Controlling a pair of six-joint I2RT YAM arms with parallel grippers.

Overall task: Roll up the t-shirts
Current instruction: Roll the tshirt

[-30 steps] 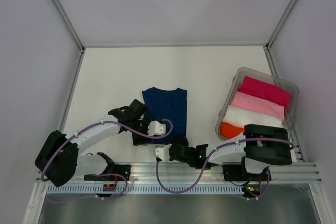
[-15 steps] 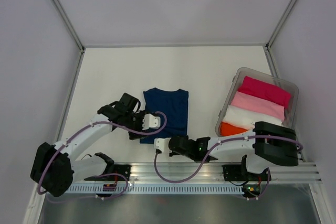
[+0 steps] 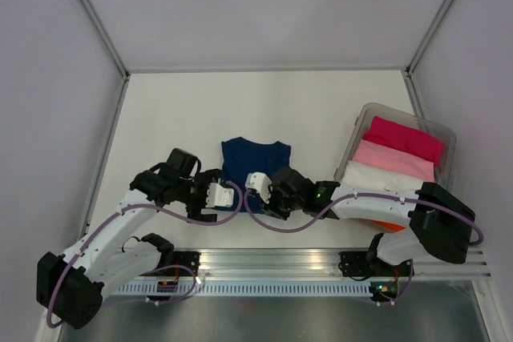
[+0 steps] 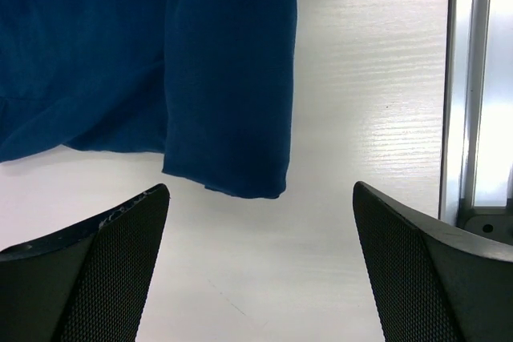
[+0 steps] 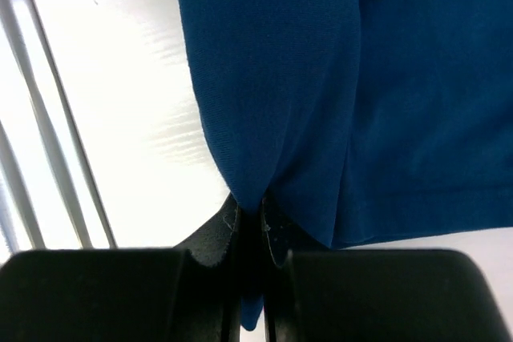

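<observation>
Middle of table (image 3: 184, 110): t-shirt (image 3: 255, 162), near edge folded over. Right of it, at the table's right edge: bin (image 3: 446, 135), four more t-shirts (image 3: 393, 159) in a row inside. Before its near left corner, apart: left gripper (image 4: 260, 190). On its near edge: right gripper (image 5: 250, 212).

We're reading no text, label or number in any view; the navy t-shirt (image 3: 255, 162) shows plain cloth.

light: bright, even | shadows: soft | glare: table (image 5: 120, 54) washed out — right wrist view
</observation>
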